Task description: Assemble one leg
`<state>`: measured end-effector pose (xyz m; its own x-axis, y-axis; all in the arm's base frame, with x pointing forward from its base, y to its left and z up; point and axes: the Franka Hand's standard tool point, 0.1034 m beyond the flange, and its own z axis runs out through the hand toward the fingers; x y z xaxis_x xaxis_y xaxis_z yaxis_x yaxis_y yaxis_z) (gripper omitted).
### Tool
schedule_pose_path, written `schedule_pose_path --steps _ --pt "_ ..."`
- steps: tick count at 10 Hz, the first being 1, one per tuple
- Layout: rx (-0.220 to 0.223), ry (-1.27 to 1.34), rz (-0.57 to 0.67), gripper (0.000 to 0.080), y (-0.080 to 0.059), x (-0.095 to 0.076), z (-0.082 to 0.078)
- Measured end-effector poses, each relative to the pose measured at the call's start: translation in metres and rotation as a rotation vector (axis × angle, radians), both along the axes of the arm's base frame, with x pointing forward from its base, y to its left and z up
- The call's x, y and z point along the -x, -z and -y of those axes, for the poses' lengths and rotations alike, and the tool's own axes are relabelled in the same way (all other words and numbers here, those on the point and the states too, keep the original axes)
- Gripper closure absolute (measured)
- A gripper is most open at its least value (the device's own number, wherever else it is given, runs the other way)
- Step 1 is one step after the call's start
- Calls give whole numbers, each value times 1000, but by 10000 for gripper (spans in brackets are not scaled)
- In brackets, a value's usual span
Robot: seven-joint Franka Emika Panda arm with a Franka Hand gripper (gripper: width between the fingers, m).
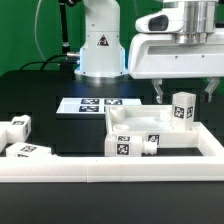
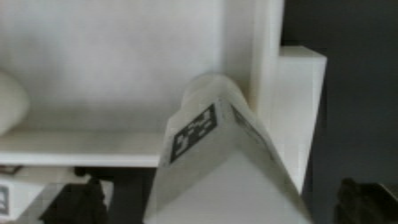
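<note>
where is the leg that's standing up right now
In the exterior view the leg stands upright at the panel's near right corner, directly under the open gripper.

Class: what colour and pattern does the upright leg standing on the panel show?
White, with black-and-white square tags; leg clearest in the exterior view.

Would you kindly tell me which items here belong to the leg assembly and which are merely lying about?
In the job:
- leg, upright at the square panel's corner
- claw, open above that leg

Lying about:
- marker board
- border rail
- spare legs at the exterior view's left
</note>
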<state>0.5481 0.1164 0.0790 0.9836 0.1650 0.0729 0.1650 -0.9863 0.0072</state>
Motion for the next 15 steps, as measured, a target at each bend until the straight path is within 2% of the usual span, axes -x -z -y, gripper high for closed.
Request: schedule_pose_path --steps 3,5,7,8,9,15 --pt "25 -260 2 151 0 -2 2" --pt "26 -270 3 151 0 -2 2" --pt "24 -250 3 404 0 -2 2" --pt "23 -235 3 404 0 -2 2" --pt "23 -235 3 514 0 -2 2" --pt "-57 372 -6 514 0 -3 6"
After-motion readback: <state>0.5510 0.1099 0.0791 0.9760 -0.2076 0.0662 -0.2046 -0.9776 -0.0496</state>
